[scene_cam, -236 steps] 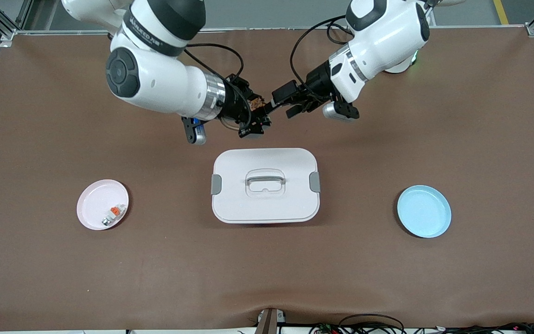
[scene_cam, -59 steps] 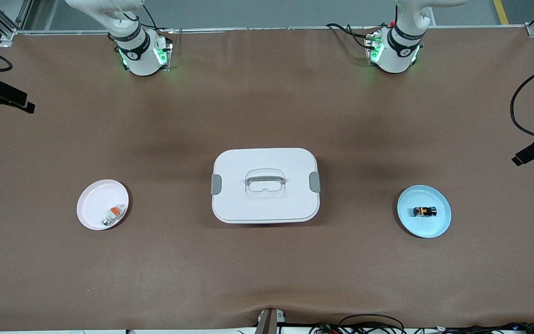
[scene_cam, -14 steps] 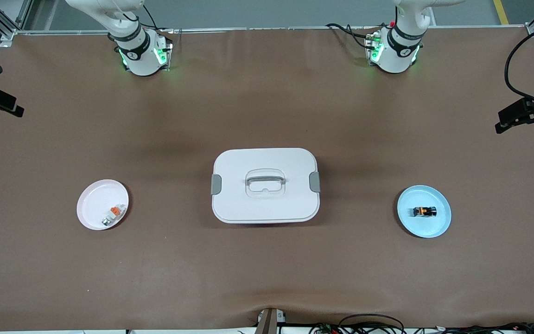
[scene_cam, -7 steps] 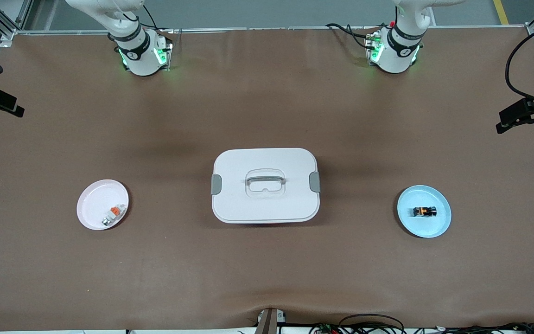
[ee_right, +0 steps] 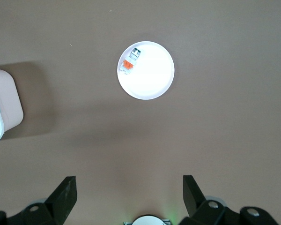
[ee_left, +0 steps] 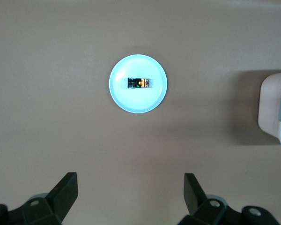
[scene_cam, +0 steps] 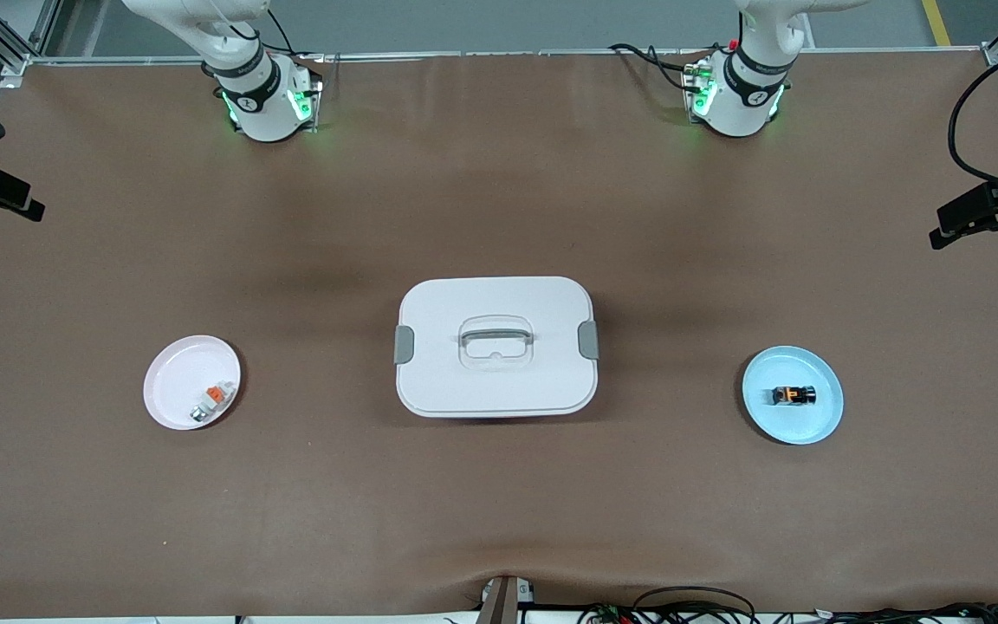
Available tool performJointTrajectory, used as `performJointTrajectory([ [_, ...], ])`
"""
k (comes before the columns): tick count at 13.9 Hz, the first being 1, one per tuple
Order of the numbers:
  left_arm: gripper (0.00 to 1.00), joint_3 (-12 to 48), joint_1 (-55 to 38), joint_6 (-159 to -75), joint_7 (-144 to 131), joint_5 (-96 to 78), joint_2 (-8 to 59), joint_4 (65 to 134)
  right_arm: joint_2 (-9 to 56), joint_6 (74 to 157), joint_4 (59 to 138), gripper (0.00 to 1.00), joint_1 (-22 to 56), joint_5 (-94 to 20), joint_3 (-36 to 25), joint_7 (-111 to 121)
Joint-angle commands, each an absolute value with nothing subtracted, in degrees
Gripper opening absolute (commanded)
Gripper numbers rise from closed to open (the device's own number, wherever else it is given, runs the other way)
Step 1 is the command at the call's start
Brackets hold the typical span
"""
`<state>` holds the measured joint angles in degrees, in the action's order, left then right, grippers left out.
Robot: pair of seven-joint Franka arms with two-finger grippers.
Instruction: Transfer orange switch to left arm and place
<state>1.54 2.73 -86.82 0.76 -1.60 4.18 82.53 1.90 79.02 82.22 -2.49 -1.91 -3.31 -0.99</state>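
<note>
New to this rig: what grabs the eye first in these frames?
The big white box in the middle of the brown table, lid latched. It sits between two small plates: the blue plate toward the left arm's end holds the orange switch, and the pink plate toward the right arm's end holds a small white-and-grey part. Both arms wait.

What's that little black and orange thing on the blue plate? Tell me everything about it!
It is the orange switch, a tiny black block with orange markings, perhaps plastic. It lies on its side near the middle of the blue plate, toward the left arm's end of the table, well apart from the box. Only the plate touches it; no hand is near it.
</note>
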Motion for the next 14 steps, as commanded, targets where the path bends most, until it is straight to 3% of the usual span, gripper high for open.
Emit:
performJointTrajectory([
  [1, 1.00, 1.5, 2.5, -86.3, -1.1, -2.2, 3.0, 82.1, 1.4, 79.1, 82.2, 1.00, -2.8, -2.5, -3.0, -1.0],
  [14, 1.00, 1.4, 2.1, -85.4, -0.4, 1.7, 6.0, 82.3, 1.4, 79.4, 82.3, 1.00, -2.8, -2.5, -3.0, -1.0],
])
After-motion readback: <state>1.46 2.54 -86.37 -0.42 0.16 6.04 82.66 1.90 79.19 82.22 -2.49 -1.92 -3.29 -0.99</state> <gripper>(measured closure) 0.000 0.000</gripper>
